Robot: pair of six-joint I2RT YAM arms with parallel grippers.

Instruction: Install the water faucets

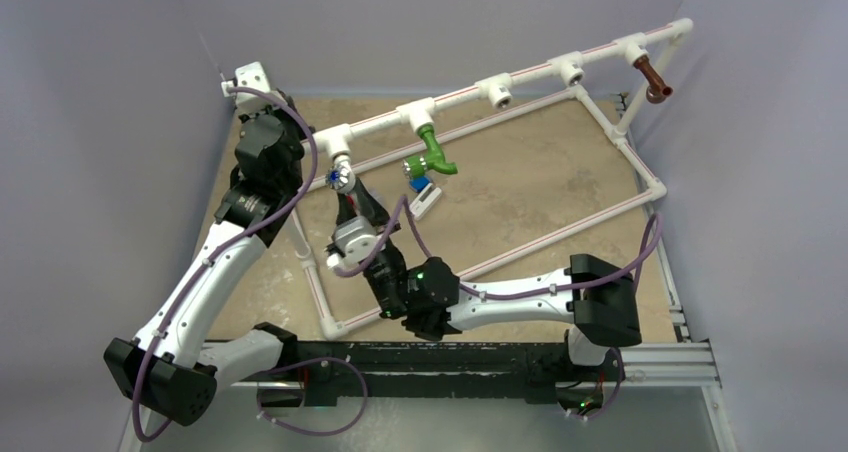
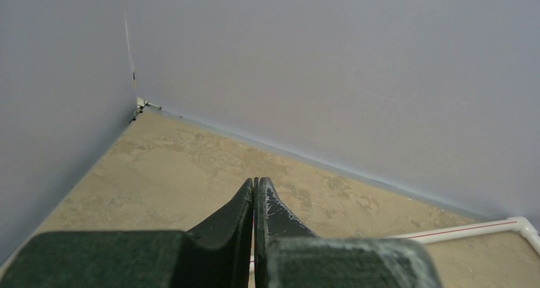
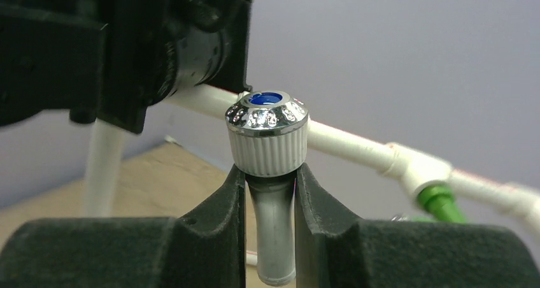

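Now we see the right gripper (image 3: 270, 180) pinching the white faucet (image 3: 267, 132) by its grey stem, just under the silvery knob. The faucet sits just below the leftmost tee of the pipe frame's (image 1: 497, 90) top rail. Along that rail, the green faucet (image 1: 436, 152) hangs from the next tee and the brown faucet (image 1: 653, 78) from the rightmost one. The left gripper (image 2: 255, 189) is pressed together on nothing, near the frame's far left corner.
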